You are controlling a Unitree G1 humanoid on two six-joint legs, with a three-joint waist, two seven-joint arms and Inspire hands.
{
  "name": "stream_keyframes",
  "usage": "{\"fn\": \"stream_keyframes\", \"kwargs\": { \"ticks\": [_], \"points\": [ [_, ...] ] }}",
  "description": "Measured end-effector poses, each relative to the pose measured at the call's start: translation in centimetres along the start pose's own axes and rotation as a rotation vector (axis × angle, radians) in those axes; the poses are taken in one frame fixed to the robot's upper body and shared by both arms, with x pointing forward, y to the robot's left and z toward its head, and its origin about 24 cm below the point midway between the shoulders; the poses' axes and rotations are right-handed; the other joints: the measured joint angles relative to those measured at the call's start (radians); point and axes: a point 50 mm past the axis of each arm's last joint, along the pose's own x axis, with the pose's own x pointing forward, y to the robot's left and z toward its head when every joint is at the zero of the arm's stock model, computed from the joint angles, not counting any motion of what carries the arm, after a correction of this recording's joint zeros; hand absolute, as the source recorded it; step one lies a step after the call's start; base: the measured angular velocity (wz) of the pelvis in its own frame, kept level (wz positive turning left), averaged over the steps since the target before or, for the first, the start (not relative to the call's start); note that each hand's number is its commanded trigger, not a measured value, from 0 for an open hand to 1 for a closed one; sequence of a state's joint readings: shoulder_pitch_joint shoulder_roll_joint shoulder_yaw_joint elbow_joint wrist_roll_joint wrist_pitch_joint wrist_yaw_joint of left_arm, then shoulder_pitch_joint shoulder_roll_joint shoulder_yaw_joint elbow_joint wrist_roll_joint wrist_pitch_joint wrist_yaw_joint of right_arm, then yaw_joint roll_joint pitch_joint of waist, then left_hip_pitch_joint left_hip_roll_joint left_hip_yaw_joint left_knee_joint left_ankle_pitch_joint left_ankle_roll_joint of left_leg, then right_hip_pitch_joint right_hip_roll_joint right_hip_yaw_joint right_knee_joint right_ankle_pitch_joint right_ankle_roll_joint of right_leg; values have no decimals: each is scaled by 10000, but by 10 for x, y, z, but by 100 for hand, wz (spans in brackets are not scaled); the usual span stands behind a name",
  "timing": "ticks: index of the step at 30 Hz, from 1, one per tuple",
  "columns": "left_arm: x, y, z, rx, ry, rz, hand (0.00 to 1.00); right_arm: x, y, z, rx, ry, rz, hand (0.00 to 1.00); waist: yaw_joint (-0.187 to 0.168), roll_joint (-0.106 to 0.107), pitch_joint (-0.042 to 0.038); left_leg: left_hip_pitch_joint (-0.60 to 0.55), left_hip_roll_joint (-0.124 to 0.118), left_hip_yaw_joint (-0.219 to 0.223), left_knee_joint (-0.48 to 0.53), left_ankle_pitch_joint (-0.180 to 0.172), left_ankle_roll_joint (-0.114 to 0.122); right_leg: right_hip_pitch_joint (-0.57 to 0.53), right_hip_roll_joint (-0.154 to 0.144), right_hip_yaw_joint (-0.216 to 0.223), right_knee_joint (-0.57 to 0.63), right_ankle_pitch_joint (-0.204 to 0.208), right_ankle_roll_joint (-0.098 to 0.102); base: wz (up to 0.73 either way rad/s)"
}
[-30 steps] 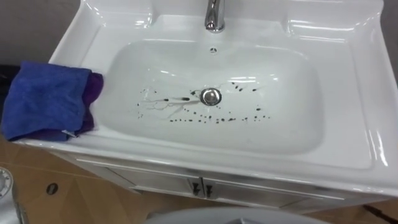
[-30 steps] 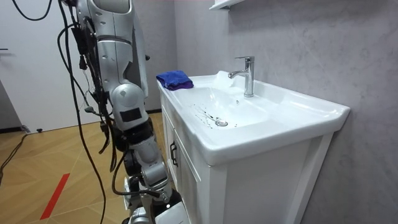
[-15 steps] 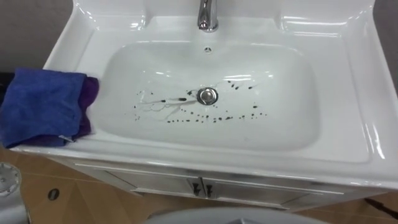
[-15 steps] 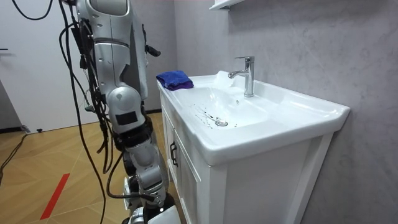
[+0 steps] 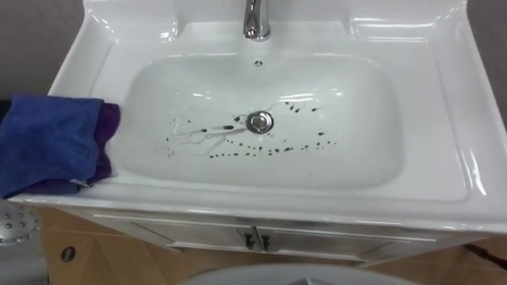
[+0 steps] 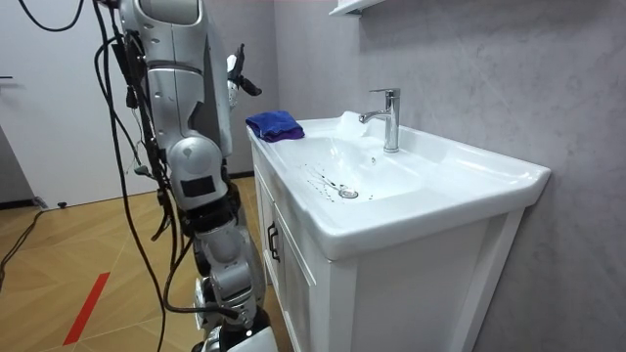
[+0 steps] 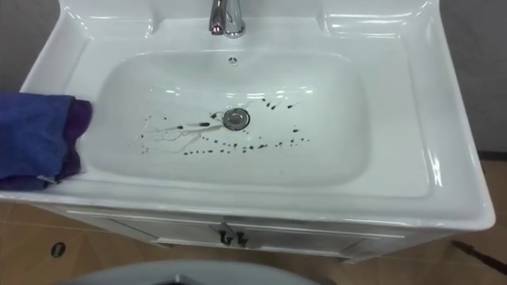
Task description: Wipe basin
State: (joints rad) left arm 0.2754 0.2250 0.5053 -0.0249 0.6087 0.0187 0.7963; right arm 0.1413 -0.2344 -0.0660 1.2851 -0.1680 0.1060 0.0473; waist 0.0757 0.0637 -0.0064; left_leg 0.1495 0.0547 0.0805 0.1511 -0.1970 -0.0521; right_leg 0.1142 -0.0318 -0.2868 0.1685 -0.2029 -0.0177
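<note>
Left of the basin [image 5: 333,95], the soft, limp cloth [image 5: 51,142] will bunch; gather its middle fold. The left hand [image 6: 240,82] hovers, fingers spread.

You have a robot beside the basin [image 6: 372,223] with a smooth silver-grey shell over its arm and black joints between the arm segments. A rounded silver elbow housing carries a black rectangular panel. Black cables loop down the side away from the basin. Its left hand [image 6: 239,80], above the basin's far end, looks dark with a white patch.
</note>
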Motion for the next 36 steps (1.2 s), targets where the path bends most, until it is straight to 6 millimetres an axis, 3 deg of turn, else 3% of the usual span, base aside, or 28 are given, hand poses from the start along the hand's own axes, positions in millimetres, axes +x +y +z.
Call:
{"fn": "stream_keyframes", "kwargs": {
  "ticks": [9,13,20,29,36],
  "points": [
    [-12,-20,7,409,-177,-2211,0,0,-1,4,-59,-87,263,0,6,123,25,80,2,48,-6,0,0,64,-6,-1,-17,0,0,0],
    [-13,-25,9,451,-219,-2979,0,0,0,4,-75,-44,376,0,-164,161,31,26,3,43,-3,0,0,50,-8,-13,-18,0,0,1],
    [2,-17,23,648,-1000,-3061,0,0,0,-4,-70,407,538,0,-166,195,74,-2,4,254,-9,0,0,-83,-15,114,27,0,0,-6],
    [2,-32,40,960,-1559,-4303,0,0,-6,6,-385,240,418,0,-180,313,92,-55,12,433,-6,0,0,-201,-11,218,59,1,2,-3],
    [20,-34,47,1908,-2152,-5479,0,-1,-13,10,-970,234,266,0,-202,359,133,-182,26,540,0,0,0,-316,-11,246,164,4,4,-2]
  ]
}}
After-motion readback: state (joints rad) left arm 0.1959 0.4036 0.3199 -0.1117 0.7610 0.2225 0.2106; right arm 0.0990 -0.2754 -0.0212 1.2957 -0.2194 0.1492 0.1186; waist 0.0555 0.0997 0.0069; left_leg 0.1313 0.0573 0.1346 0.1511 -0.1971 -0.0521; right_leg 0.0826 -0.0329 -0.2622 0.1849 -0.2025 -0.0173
